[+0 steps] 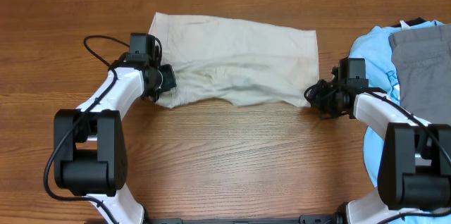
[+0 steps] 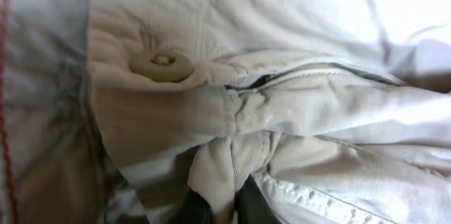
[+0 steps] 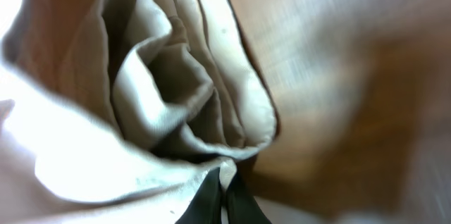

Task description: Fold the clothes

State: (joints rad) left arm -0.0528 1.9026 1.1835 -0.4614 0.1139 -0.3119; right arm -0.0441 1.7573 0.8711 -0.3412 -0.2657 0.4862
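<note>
Lying flat across the far middle of the desk [image 1: 232, 153], the shorts [image 1: 236, 58] are light beige cotton, spread sideways in one wide, creased band. Their near edge bulges slightly toward the arms at the middle. Up close, a pale round button [image 2: 162, 65] sits on the waistband, with a zip fly beside it gaping slightly to show a thin dark slit.

The left end effector [image 1: 163, 83] is at the shorts' near left corner, by the waistband. The left wrist view shows its dark fingers [image 2: 190, 210] closed together on a bunched fold of cloth just below the button. The right end effector [image 1: 317, 96] is at the shorts' near right corner. Its fingertips [image 3: 243, 203] are pinched tight on the leg hem, and above them several layers of fabric bulge into open loops.

From overhead, both end effector bodies cover the exact spots where the cloth is gripped. To the right of the shorts, a light blue T-shirt [image 1: 370, 48] and a grey garment [image 1: 423, 62] on top of it are cut off by the picture's edge and partly hidden by the right arm. In the right wrist view the wood is blurred and a patch of cloth at the left is washed out white. A thin red line at the far left of the left wrist view is too blurred to identify.
</note>
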